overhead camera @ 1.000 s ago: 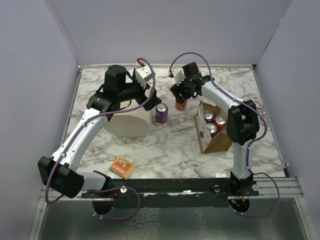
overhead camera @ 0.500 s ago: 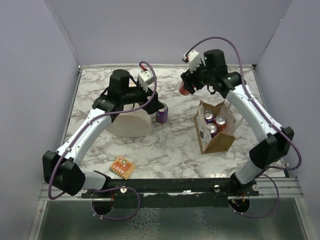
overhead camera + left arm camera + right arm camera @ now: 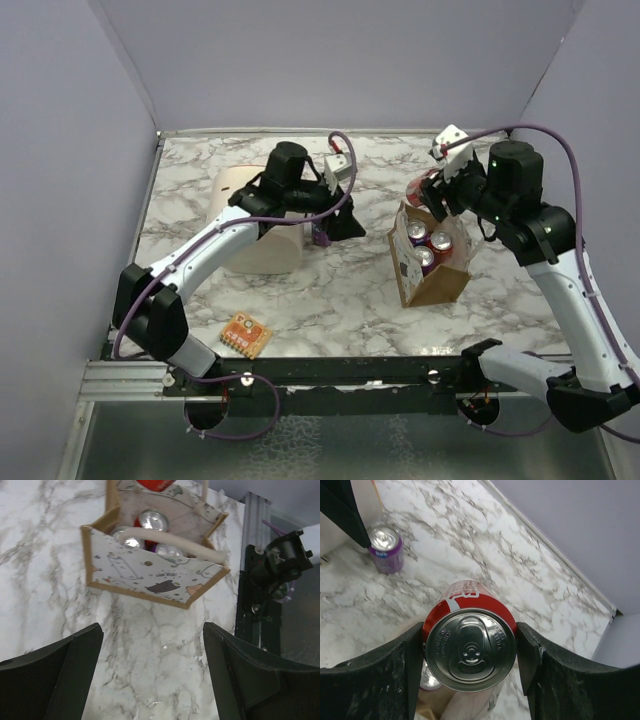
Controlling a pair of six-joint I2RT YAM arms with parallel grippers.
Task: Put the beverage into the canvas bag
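The canvas bag point(image 3: 432, 272) stands at the right of the table, tan with whitish handles, and holds several cans point(image 3: 428, 243). My right gripper point(image 3: 433, 192) is shut on a red beverage can point(image 3: 422, 187) and holds it just above the bag's far edge. In the right wrist view the can point(image 3: 470, 645) sits between the fingers, with the bag's opening point(image 3: 451, 706) below it. My left gripper point(image 3: 345, 222) is open and empty, well above the table, just right of a purple can point(image 3: 319, 235). Its wrist view looks at the bag point(image 3: 155, 575) between wide-apart fingers point(image 3: 50, 680).
A large cream cylindrical tub point(image 3: 255, 250) stands left of the purple can, under the left arm. An orange snack packet point(image 3: 245, 335) lies near the front edge. The purple can point(image 3: 385, 547) shows upright in the right wrist view. Purple walls close the table in.
My right gripper has lifted the red can off the table and carried it right, to above the bag. My left gripper has swung right, from over the tub to past the purple can.
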